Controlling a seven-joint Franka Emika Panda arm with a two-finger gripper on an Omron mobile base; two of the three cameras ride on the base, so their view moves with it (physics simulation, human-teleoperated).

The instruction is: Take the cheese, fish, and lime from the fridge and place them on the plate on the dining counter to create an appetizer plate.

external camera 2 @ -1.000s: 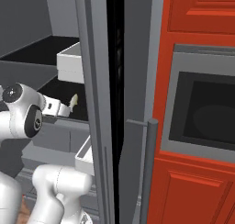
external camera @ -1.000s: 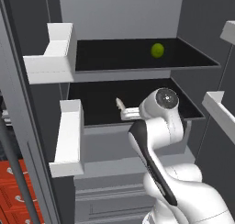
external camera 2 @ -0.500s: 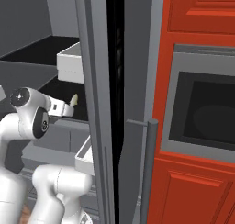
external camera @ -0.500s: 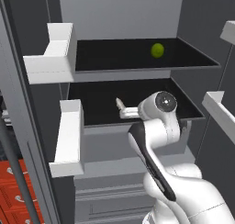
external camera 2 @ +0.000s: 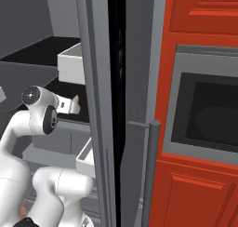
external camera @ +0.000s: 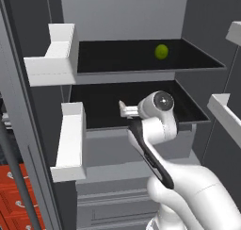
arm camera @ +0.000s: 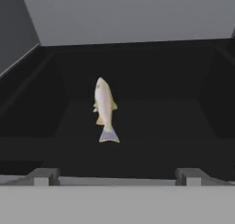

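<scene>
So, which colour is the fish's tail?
Lavender; the fish itself is pale cream. Hand view shows it best.

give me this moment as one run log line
phase: reaching for fish | gripper: open, short of it, nothing held | fish: lower fridge shelf | lime: upper shelf

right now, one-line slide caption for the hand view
Open gripper faces the pale fish lying on the fridge's black lower shelf, fingertips short of it.
</scene>
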